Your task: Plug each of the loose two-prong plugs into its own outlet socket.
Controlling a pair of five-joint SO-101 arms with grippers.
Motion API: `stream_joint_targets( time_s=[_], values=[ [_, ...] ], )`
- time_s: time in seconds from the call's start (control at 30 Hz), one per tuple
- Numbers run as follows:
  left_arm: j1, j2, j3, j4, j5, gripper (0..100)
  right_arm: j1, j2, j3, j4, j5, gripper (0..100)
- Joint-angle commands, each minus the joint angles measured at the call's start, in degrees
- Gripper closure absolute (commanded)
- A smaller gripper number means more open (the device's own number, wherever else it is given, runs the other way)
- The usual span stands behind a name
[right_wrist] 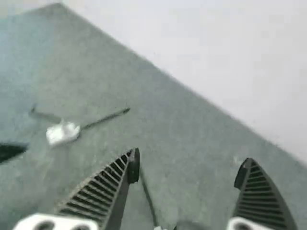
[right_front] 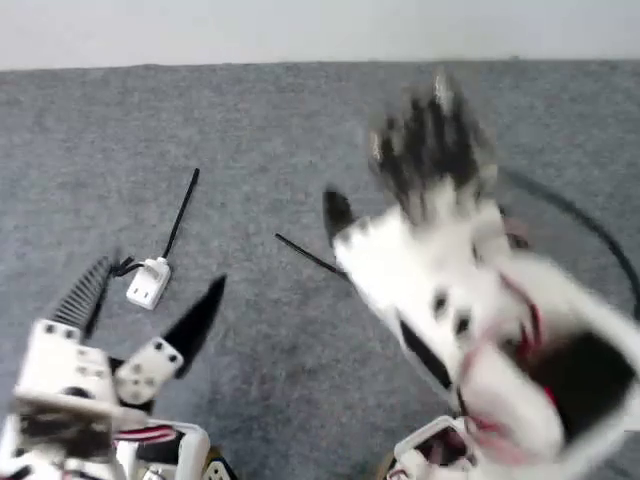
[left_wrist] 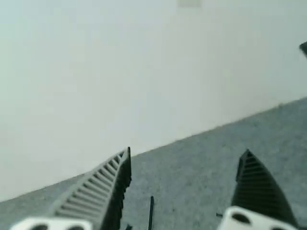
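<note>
The left pincer [right_front: 162, 274] stands wide open with nothing in its grip, high over the desk [right_front: 260, 130] on its left side, toward the near edge. Seen from above, the white plug [right_front: 148, 284] lies on the grey desk between the two fingers, close beside the ribbed one; they do not touch. Its black cord [right_front: 182, 212] runs off toward the far edge. The right pincer [right_wrist: 191, 159] is also spread wide and empty, raised over the right half of the desk, well apart from the plug. A second cord [right_front: 305, 254], thin and black, lies near the middle and disappears under the right arm.
</note>
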Motion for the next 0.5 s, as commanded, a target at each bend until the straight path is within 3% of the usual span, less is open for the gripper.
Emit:
stream_joint_targets(
  time_s=[0.0, 0.17, 0.33, 0.47],
  values=[
    [0.88, -14.59, 22.11, -1.67, -3.52, 65, 0.13, -18.86, 31.56, -6.81, 1.32, 68.1],
    [0.53, -12.48, 40.84, -9.05, -3.69, 65, 3.91, -44.62, 67.87, -20.79, 9.32, 68.1],
    [0.35, -13.63, 49.98, -15.21, -3.34, 65, 12.97, -69.93, 92.66, -29.49, 9.67, 68.1],
    [0.70, -13.63, 55.78, -15.65, -3.34, 65, 20.70, -65.27, 99.96, -32.40, 9.58, 68.1]
  ],
)
